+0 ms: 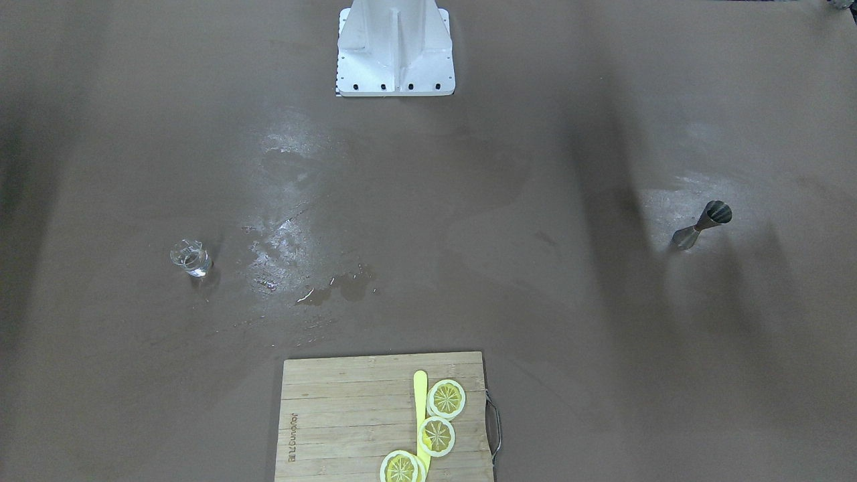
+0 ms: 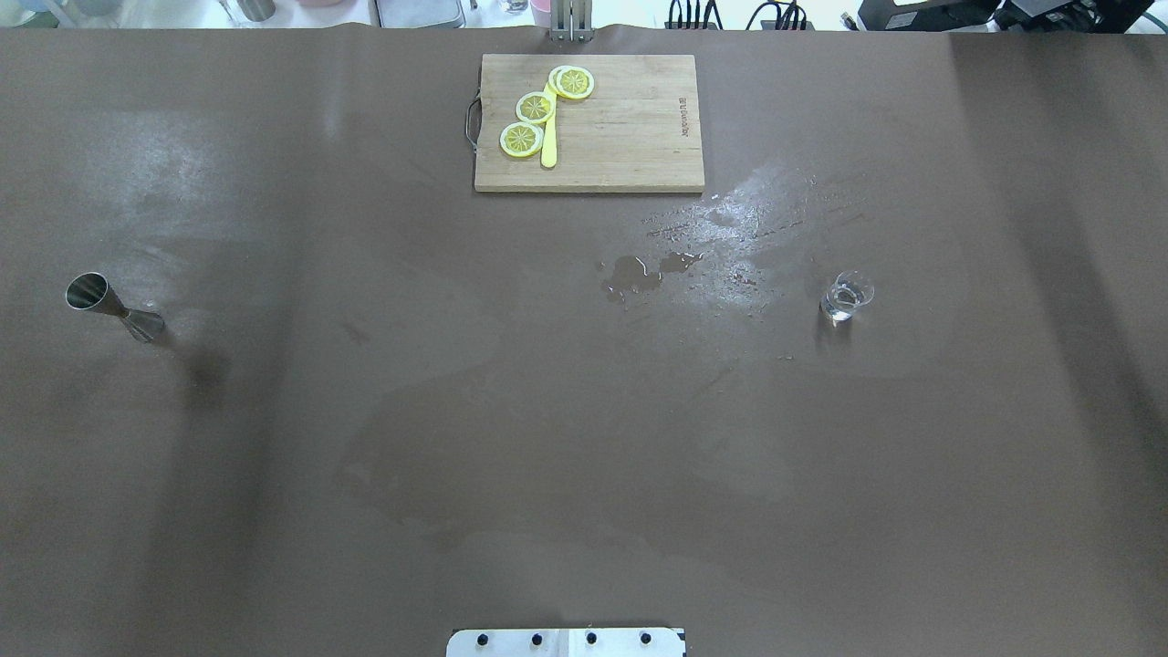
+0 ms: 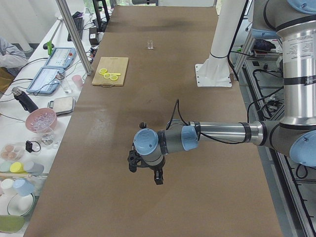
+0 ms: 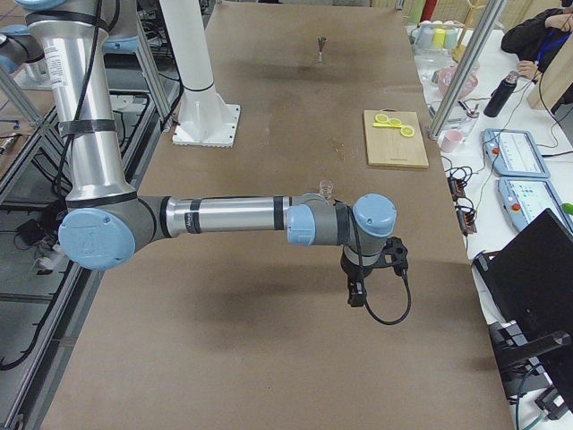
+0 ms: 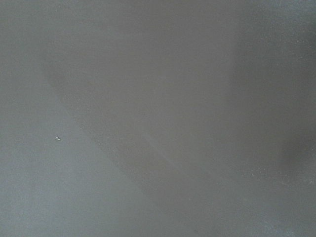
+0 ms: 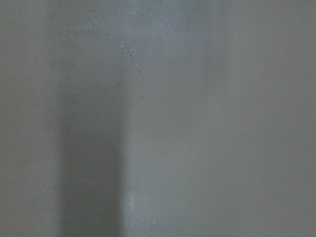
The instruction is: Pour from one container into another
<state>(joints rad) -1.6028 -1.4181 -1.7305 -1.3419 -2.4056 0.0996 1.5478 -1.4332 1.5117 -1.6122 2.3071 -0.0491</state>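
A small clear glass beaker-like cup [image 2: 847, 297] stands upright on the brown bench [image 2: 547, 438], to the right of a wet, glistening spill patch [image 2: 657, 272] as the overhead camera sees it, with a little clear liquid showing in its bottom. Well apart from the cup, far across the bench on the robot's left side, a small shiny steel hourglass-shaped jigger [image 2: 111, 307] stands on one cone, its other cone open to the top. Beyond the spill from the robot, at the far edge, lies a rectangular wooden cutting board [image 2: 620, 128] with a metal loop handle, carrying three yellow lemon slices [image 2: 537, 108] and a yellow plastic knife [image 2: 548, 146], the slices touching or overlapping the knife. The white robot base [image 1: 395, 47] sits at the near edge. The left gripper [image 3: 144, 165] and the right gripper [image 4: 372, 269] hang above bare bench at opposite ends, each well away from the cup and jigger, and appear only in the side views, so whether their jaws are spread or pressed together cannot be told. Both wrist cameras show only blurred brown bench surface.
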